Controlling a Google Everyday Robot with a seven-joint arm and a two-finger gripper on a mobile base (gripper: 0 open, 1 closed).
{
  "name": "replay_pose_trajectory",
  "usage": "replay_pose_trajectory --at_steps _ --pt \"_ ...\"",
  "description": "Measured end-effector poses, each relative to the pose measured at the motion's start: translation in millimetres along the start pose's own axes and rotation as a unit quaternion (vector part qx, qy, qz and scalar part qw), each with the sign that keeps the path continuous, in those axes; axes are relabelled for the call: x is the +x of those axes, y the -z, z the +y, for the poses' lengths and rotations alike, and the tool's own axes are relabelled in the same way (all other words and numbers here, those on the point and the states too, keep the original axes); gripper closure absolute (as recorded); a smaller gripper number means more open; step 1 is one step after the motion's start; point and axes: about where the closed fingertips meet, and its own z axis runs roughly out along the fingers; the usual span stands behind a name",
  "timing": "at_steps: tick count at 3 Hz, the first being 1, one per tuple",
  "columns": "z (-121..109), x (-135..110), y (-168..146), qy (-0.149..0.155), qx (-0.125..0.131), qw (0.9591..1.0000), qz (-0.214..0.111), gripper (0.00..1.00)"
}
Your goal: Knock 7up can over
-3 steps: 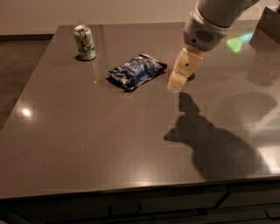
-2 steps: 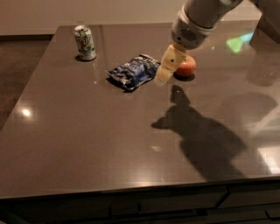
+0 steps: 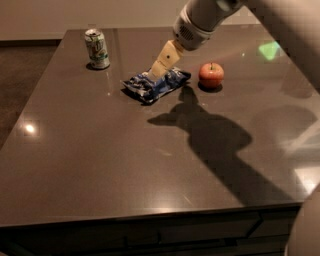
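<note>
Dark glossy table [image 3: 100,165] viewed from near edge. 7up can [image 3: 97,48] stood upright at far left corner, not yet toppled. Gripper [image 3: 154,74] hung just over blue snack bag [image 3: 157,84], well apart from can — claw wide open, nothing held. Sideways push high on can advised; bag to be cleared first. Red apple [image 3: 211,75] set off to right — no obstacle.

Dark glossy brown table [image 3: 100,165], light glints on top; pale wall [image 3: 75,15] behind; dark floor [image 3: 20,65] at left.
</note>
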Motion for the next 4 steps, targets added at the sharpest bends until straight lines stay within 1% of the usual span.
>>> replay_pose_trajectory --at_steps 1,2,3,4 --pt "-6.4 -36.1 -32.3 -0.039 0.008 0.9988 -0.028 0.00" --pt "-5.5 -58.9 -50.4 -0.039 0.033 0.9973 -0.053 0.00" --pt "-8.6 -86.1 -66.6 -0.043 0.056 0.9925 -0.100 0.00" --pt "-10.1 -91.4 -73.3 -0.049 0.064 0.9918 -0.100 0.00"
